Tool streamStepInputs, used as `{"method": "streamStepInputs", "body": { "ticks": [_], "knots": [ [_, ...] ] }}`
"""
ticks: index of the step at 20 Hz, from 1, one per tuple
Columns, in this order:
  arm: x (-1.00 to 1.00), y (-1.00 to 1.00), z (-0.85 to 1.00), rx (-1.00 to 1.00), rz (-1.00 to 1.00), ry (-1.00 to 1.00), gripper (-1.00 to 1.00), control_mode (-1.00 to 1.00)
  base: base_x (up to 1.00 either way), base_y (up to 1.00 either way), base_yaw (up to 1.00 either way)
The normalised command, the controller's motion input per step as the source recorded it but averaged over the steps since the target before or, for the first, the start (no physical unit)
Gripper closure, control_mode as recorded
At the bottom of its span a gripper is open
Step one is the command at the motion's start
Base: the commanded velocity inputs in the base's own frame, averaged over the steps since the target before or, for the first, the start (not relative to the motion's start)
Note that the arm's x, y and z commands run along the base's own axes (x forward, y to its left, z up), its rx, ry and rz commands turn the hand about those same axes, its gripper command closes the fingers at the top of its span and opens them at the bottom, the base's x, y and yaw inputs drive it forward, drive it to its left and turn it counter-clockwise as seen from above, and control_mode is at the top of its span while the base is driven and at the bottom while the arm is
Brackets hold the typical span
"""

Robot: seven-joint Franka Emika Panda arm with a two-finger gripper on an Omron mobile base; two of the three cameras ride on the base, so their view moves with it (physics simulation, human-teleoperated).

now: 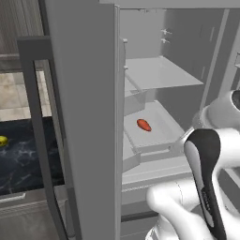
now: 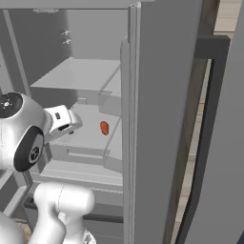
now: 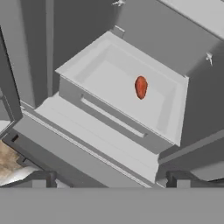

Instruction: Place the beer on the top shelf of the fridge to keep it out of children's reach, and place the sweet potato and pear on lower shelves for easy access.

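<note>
The fridge [image 1: 84,117] stands open. An orange-red sweet potato [image 1: 144,124] [image 2: 104,127] [image 3: 141,86] lies in the tray-like lower shelf [image 3: 105,74]. Above it is the flat top shelf [image 1: 159,72] [image 2: 81,74], which is bare. My gripper [image 3: 111,181] hangs in front of the fridge, back from the lower shelf, open with nothing between its fingertips [image 3: 43,179]. The white hand [image 2: 62,121] points in at the tray. A small yellow fruit, seemingly the pear [image 1: 2,140], lies on the dark counter at the far left. The beer is out of view.
The open fridge door [image 1: 42,140] stands between the interior and the dark marble counter [image 1: 23,164]. The other door [image 2: 214,143] stands open on the right. Dark wood-grain cabinets [image 1: 18,18] hang above the counter. A ledge [image 3: 87,135] juts out below the tray.
</note>
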Motion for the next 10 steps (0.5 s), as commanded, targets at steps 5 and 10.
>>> {"method": "streamStepInputs", "body": {
  "ticks": [5,10],
  "knots": [
    [-0.62,0.01,0.74,0.00,0.04,0.03,-1.00,-1.00,0.00,0.00,0.00],
    [-0.05,0.02,0.51,0.00,0.00,0.02,-1.00,-1.00,0.00,0.00,0.00]
  ]
}}
